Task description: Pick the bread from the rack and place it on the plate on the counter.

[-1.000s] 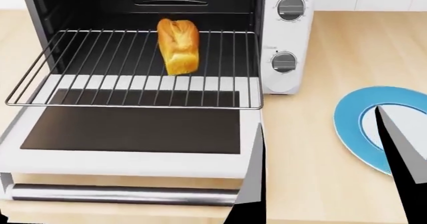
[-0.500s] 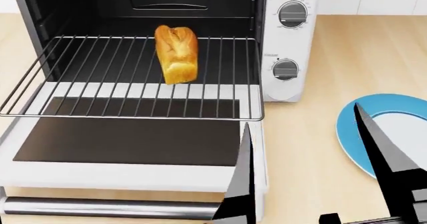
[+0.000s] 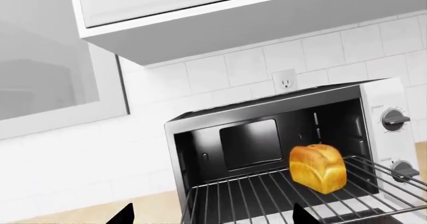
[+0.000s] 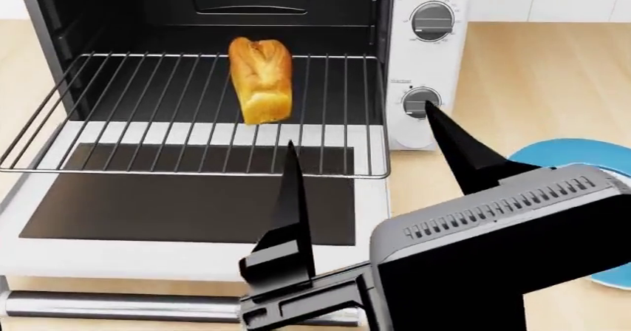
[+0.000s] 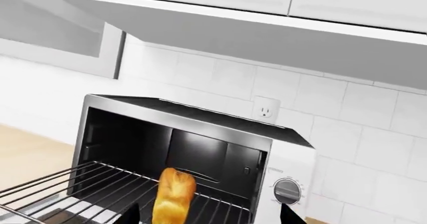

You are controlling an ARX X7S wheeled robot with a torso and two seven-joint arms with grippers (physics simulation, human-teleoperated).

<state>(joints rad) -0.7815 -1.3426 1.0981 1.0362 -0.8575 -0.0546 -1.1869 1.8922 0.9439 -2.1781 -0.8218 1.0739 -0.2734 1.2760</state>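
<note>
The bread [image 4: 261, 80] stands upright on the rack [image 4: 148, 128], which is slid part way out of the open toaster oven. My right gripper [image 4: 358, 126] is open and empty, low in front of the rack's right front corner, with the bread beyond and left of it. In the right wrist view the bread [image 5: 173, 196] shows between and past the open fingers. The plate [image 4: 537, 154] lies on the counter [image 4: 533, 72] at the right, mostly hidden by my right arm. The left wrist view shows the bread [image 3: 318, 168] on the rack [image 3: 267, 196], far off, and my left gripper [image 3: 212, 216] open.
The white toaster oven [image 4: 434, 50] has two knobs on its right panel. Its door [image 4: 197, 198] hangs open and flat toward me under the rack. White wall cabinets [image 5: 267, 4] hang above a tiled wall with an outlet [image 5: 265, 107].
My right arm has moved forward and left toward the oven, now covering most of the plate. The bread and rack have not moved.
</note>
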